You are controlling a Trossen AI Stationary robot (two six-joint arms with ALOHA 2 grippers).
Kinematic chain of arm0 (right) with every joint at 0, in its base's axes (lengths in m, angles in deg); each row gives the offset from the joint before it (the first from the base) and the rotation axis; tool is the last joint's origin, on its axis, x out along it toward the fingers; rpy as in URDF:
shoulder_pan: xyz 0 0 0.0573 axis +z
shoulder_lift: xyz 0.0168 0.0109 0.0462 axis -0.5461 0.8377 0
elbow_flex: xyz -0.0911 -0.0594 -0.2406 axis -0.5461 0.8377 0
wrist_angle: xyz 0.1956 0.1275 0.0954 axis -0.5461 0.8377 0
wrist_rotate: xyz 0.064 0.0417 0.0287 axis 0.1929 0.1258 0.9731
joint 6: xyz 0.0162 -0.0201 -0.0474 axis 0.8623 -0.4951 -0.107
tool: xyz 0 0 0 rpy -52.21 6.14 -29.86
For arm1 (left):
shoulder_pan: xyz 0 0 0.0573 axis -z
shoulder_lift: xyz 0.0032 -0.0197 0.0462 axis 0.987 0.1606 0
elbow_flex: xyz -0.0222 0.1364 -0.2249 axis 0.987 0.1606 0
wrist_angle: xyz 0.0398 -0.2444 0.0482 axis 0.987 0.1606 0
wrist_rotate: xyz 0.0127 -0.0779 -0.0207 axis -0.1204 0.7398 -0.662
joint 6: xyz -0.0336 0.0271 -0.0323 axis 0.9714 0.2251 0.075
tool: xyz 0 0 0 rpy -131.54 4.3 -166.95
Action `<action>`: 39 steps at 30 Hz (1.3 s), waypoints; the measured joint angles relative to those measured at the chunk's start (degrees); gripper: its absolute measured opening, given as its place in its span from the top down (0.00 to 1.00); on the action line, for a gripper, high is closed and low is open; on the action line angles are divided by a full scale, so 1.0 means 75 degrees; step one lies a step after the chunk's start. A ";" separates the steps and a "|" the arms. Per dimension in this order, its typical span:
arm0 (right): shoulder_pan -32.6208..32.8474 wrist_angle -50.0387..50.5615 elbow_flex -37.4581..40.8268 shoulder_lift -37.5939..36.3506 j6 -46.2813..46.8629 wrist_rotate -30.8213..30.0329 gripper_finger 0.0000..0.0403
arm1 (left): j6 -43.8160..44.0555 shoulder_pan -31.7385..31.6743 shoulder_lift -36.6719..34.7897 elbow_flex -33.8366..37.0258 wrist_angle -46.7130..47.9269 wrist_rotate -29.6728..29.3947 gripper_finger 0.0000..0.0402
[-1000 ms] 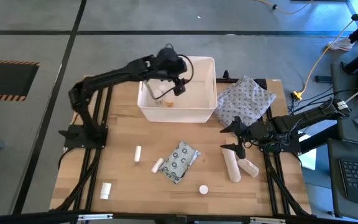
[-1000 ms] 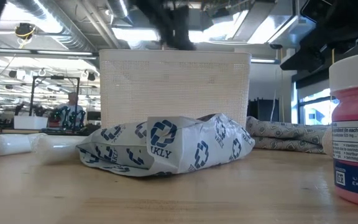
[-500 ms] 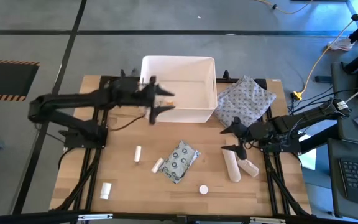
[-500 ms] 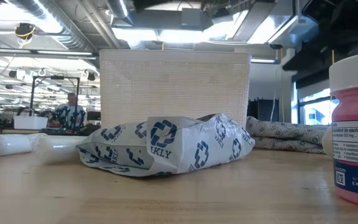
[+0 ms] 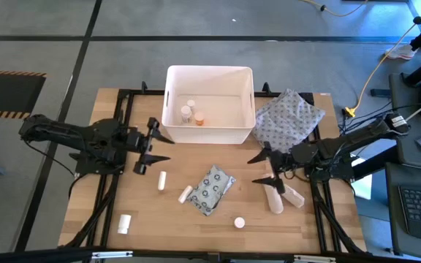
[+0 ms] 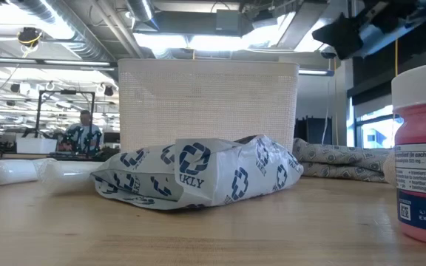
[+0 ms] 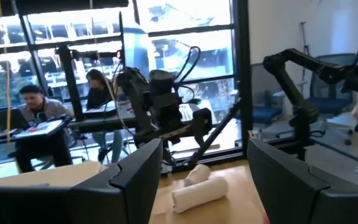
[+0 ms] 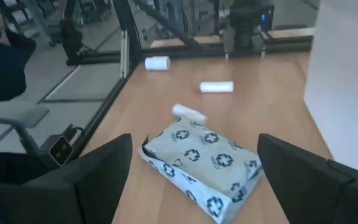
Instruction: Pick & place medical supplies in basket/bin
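The white bin [image 5: 209, 133] stands at the table's far middle with two white bottles [image 5: 186, 112] and an orange bottle [image 5: 199, 119] on its floor. On the table lie the dotted packet [image 5: 210, 188], two small white tubes [image 5: 162, 179] [image 5: 186, 193], two gauze rolls [image 5: 272, 196] [image 5: 292, 196], a white bottle [image 5: 125, 223] and another small white one [image 5: 239, 222]. My left gripper [image 5: 161, 148] hovers open left of the bin, pointing level toward the table's right. My right gripper [image 5: 254, 170] hovers open beside the gauze rolls, pointing toward the packet [image 8: 201, 165].
A grey patterned cloth pouch [image 5: 287, 120] lies right of the bin. In the low view a pink-labelled pill bottle [image 6: 422, 155] stands close at the near right edge. The wood between bin and packet is bare. People sit at desks in the room beyond the table.
My left gripper has drawn back from above the bin toward the table's left and near side, rising a little and tipping from pointing down to level. My right gripper has shifted slightly toward the table's left, its fingers now over the far end of the gauze rolls.
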 joint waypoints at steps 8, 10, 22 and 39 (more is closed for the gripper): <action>0.0821 0.1091 -0.2152 0.2506 -0.0746 -0.0003 0.14 | 0.0106 0.0492 -0.0326 0.0298 0.0003 -0.0118 0.43; 0.1076 0.1673 -0.2795 0.3162 -0.0503 -0.0034 0.14 | 0.0289 0.0528 -0.0312 0.0298 0.0003 -0.0129 0.43; 0.2219 0.5771 -0.6337 0.6208 0.1715 -0.0672 0.14 | 0.0523 0.0531 -0.0291 0.0298 0.0210 -0.0131 0.43; 0.2473 0.6778 -0.7263 0.7478 0.3599 -0.0321 0.14 | 0.0523 0.0531 -0.0291 0.0301 0.1121 -0.0800 0.43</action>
